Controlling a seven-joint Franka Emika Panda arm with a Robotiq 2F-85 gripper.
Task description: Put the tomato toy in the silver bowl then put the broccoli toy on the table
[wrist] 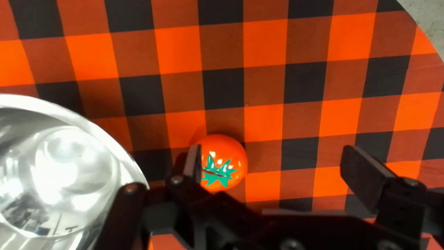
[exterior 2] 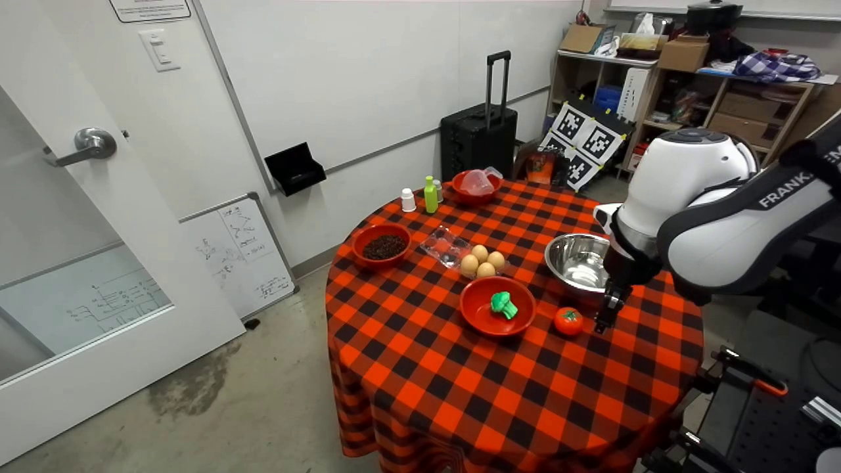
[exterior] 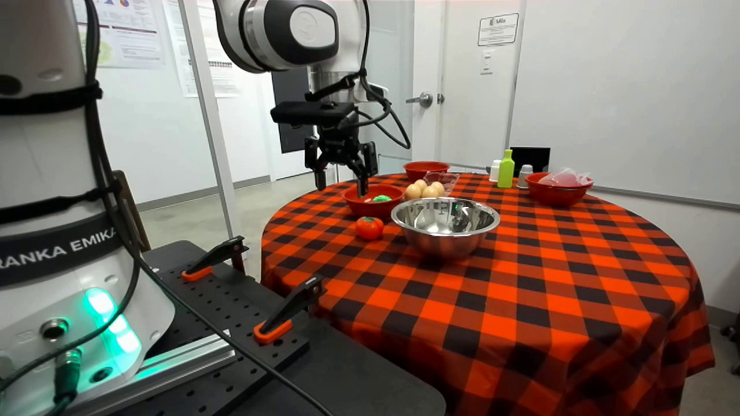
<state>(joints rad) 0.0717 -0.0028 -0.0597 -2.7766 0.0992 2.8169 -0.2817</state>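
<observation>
Gripper (wrist: pixel 271 158) hangs over the table (exterior 2: pixel 433 368), fingers (wrist: pixel 360 177) spread wide, nothing held. Tomato (wrist: pixel 223 159) sits on the table just beside the silver bowl (exterior: pixel 445 244), a strip of table showing between. First half of the job looks yet to do: pick-up not made.

Wrist view: the finger nearer the silver bowl overlaps the tomato's edge. My reading: the gripper needs to shift bowlward, else that finger may land on top of it. Watch the rim; not much room on that side.

Handling, by guess: glossy, stiff skin, likely light plastic. Not fragile, but round and slick; a lopsided touch could send it rolling. Best hold is around the widest part, fingers level on opposite sides, leafy top facing up between them. Light squeeze should do.

Broccoli (exterior 2: pixel 504 305) lies in the red bowl (exterior 2: pixel 476 309), next in line. Lumpy head, narrower stalk; probably light too, softness can't tell. I'd take it across the head, approaching from straight above to miss the red bowl's wall. Eggs (exterior 2: pixel 483 261) sit near; keep wide.
</observation>
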